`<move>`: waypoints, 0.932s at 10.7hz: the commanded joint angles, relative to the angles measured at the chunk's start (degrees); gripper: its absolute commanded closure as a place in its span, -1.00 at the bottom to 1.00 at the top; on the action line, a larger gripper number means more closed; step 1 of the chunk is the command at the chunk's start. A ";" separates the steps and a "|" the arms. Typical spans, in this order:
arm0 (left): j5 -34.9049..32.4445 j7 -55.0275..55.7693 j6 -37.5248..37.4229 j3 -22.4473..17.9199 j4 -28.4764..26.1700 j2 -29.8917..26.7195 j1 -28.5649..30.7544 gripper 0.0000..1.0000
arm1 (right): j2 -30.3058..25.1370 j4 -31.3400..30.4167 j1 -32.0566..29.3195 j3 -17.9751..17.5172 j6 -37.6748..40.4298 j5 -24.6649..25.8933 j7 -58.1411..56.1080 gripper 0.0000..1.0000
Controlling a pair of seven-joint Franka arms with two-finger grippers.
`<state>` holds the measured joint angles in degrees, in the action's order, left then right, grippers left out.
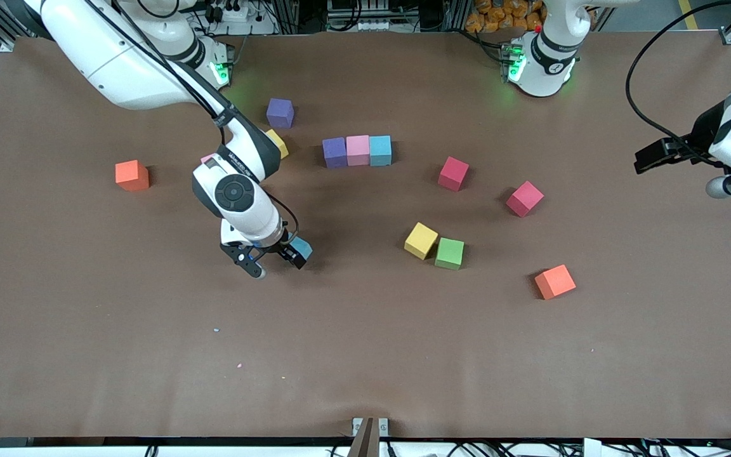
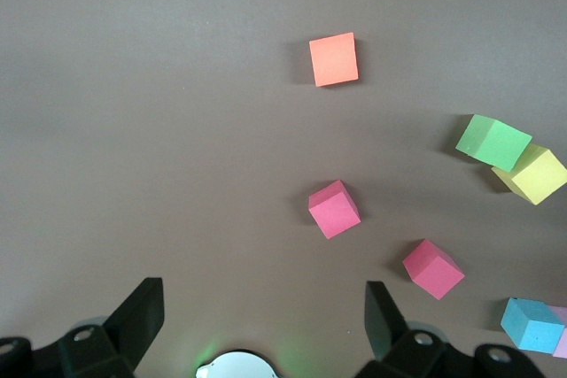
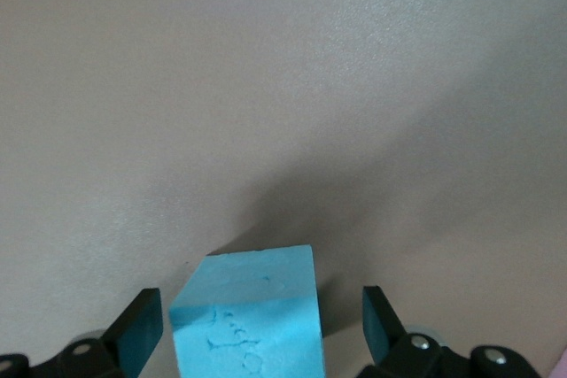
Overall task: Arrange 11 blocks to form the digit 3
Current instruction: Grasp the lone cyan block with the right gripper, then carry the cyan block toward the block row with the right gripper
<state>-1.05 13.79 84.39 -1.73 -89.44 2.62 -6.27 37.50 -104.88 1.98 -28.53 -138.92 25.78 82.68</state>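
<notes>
A blue block (image 3: 248,320) lies on the table between the open fingers of my right gripper (image 1: 273,261), gripped by neither. A row of purple (image 1: 334,152), pink (image 1: 358,150) and blue (image 1: 380,150) blocks touches side by side, farther from the front camera. Loose on the table are a purple block (image 1: 280,112), a yellow one (image 1: 278,143) half hidden by the right arm, two crimson (image 1: 453,173) (image 1: 524,198), and a yellow (image 1: 421,240) touching a green (image 1: 449,253). My left gripper (image 2: 261,316) waits open and empty, high over its end of the table.
Two orange cubes lie apart: one (image 1: 132,175) toward the right arm's end, one (image 1: 554,281) nearer the front camera than the crimson blocks. A pink sliver (image 1: 207,157) shows beside the right arm. Brown table cover (image 1: 150,355) spreads wide toward the front camera.
</notes>
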 commanded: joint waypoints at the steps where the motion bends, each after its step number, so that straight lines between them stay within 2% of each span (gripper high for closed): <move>1: 0.96 -0.69 0.16 -0.11 -0.03 -0.60 0.29 -1.00 | 0.73 -0.41 0.57 0.05 -0.83 2.87 1.17 -1.00; 3: 1.05 -0.34 0.07 -0.03 -0.30 -0.25 0.20 -1.00 | 0.99 -0.33 0.57 0.05 -1.44 2.87 1.08 -0.61; 5: 1.23 -0.96 0.07 -0.11 -0.04 -0.25 0.64 -1.00 | 1.34 -0.32 0.57 0.05 -2.06 2.87 1.08 -0.34; 8: 1.49 -0.87 0.95 -0.03 0.23 0.63 0.29 -1.00 | 1.87 -0.41 0.92 0.05 -2.06 3.05 -0.41 0.44; 10: 0.97 -0.87 0.95 0.06 0.49 0.54 0.03 -1.00 | 1.70 -0.33 2.23 -0.12 -0.75 2.96 -8.97 0.81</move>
<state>-0.55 13.79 85.14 -1.73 -89.43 3.17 -6.15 38.69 -104.88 2.66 -28.69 -140.06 28.09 78.38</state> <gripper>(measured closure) 0.000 0.427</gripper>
